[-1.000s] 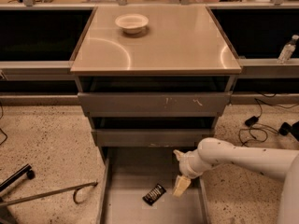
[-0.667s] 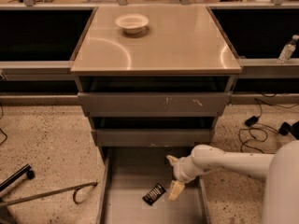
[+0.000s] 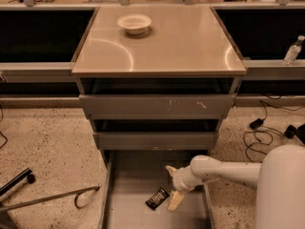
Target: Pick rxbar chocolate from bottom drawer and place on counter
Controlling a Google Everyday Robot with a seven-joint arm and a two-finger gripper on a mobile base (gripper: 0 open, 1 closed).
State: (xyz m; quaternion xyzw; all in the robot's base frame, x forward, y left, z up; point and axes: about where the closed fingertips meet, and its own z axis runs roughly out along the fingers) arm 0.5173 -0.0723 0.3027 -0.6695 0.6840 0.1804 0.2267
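Observation:
The rxbar chocolate (image 3: pixel 157 198) is a small black bar lying flat and at a slant on the grey floor of the open bottom drawer (image 3: pixel 138 180). My gripper (image 3: pixel 172 184) reaches in from the right on a white arm and hangs over the drawer just right of the bar. Its two cream fingers are spread, one finger (image 3: pixel 175 200) pointing down beside the bar's right end, the other (image 3: pixel 170 170) up and back. It holds nothing. The counter (image 3: pixel 181 42) is the glossy beige top of the cabinet above.
A white bowl (image 3: pixel 134 23) sits at the counter's back left. Two shallower grey drawers (image 3: pixel 157 106) stand partly open above the bottom one. A water bottle (image 3: pixel 292 50) stands at right. Cables (image 3: pixel 259 128) lie on the floor at right, a metal frame (image 3: pixel 52 199) at left.
My gripper has moved down and slightly left, closer to the black bar. The bar has not moved.

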